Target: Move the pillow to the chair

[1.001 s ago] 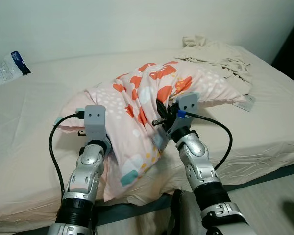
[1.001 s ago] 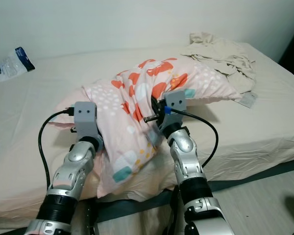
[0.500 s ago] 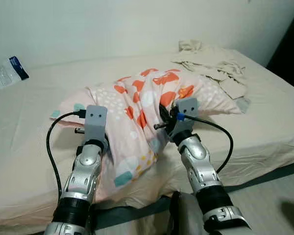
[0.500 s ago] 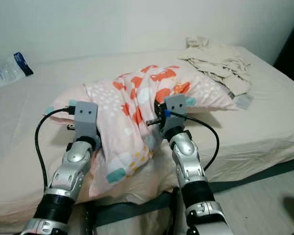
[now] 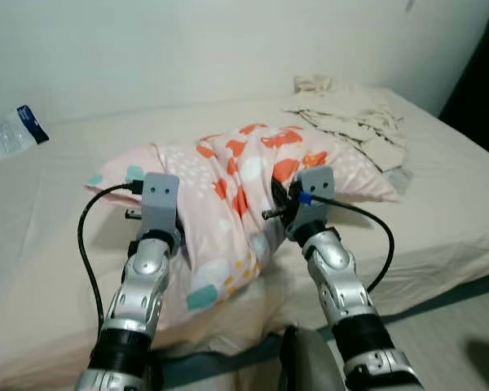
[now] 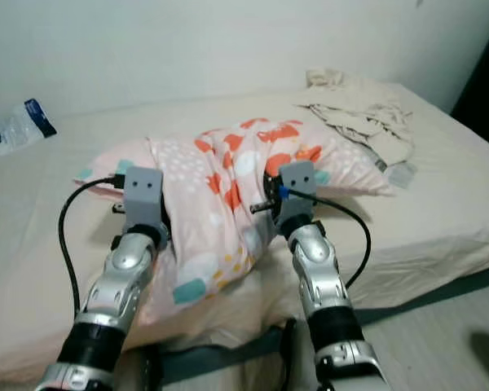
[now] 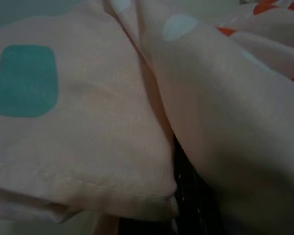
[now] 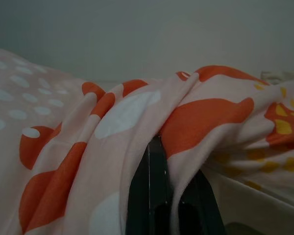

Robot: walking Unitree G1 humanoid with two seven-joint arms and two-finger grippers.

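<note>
Beige sheets cover the bed (image 5: 49, 212), which runs up to a plain pale wall. Near its front edge both grippers hold up the pillow (image 5: 244, 175), pink with orange, white and teal patches, its near end drooping over that edge. Both arms reach into it from either side: the left gripper (image 5: 151, 213) is buried in the pillow's left flank, the right gripper (image 5: 284, 205) in a fold on its right. In the right wrist view a black finger (image 8: 152, 186) disappears between pinched folds, so this gripper looks closed on pillow cloth; in the left wrist view fabric wraps a dark finger, probably clamped too. Holding at 2 points likely keeps the soft mass from sagging while lifted. A crumpled cream blanket (image 5: 350, 122) lies toward the far right corner, a plastic packet (image 5: 10, 132) at the far left.
</note>
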